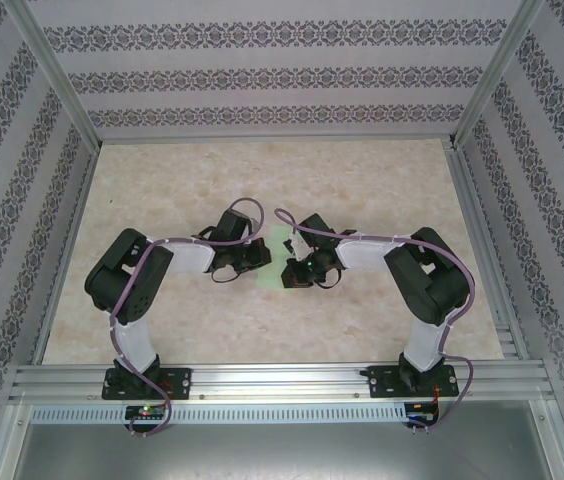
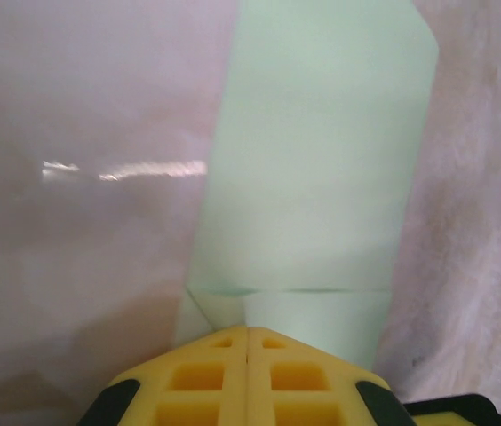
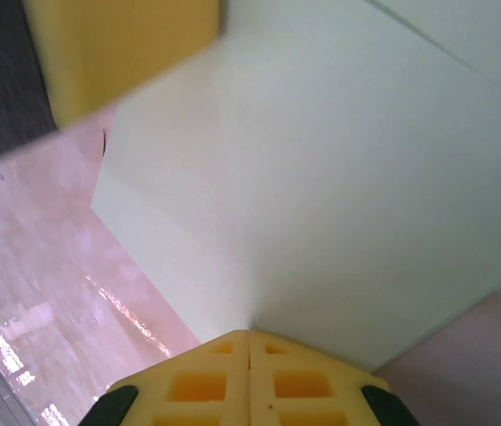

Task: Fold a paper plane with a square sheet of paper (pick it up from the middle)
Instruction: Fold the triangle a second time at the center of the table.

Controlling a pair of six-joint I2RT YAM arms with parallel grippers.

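**Bench** (image 1: 262, 180): beige, marble-patterned slab with a glossy finish that throws back streaks of light in both wrist views. It fills the middle of the top view.

**Arms**: a pair in black and white, with cabled elbows bent outward. Both reach inward and meet at the centre of the top view.

**Sheet of paper** (image 1: 274, 275): thin, matte, pale green, lying flat on the bench at frame centre, directly between the two pincers.
- It is partly folded and no longer square in outline.
- In the left wrist view (image 2: 317, 169) it is a long strip. Its long axis runs from the pincer tips at the bottom edge up toward the upper right, and the upper right corner is cut off at a slant.
- Neither arm is clearly nearer; both touch it from opposite sides.

**Left pincer** (image 1: 259, 255) (image 2: 248, 342): yellow honeycomb pads, clenched pad to pad, with the tips resting on the near end of the sheet.

**Right pincer** (image 1: 297, 272) (image 3: 249, 346): same build, also clenched, with the tips at the lower edge of the sheet (image 3: 339, 195). The left pad (image 3: 117, 53) is at the upper left of this view.

**Creases**: one straight line runs across the strip just above the left tips, and a short diagonal flap lies at its lower left. Any coming press probably follows these lines.
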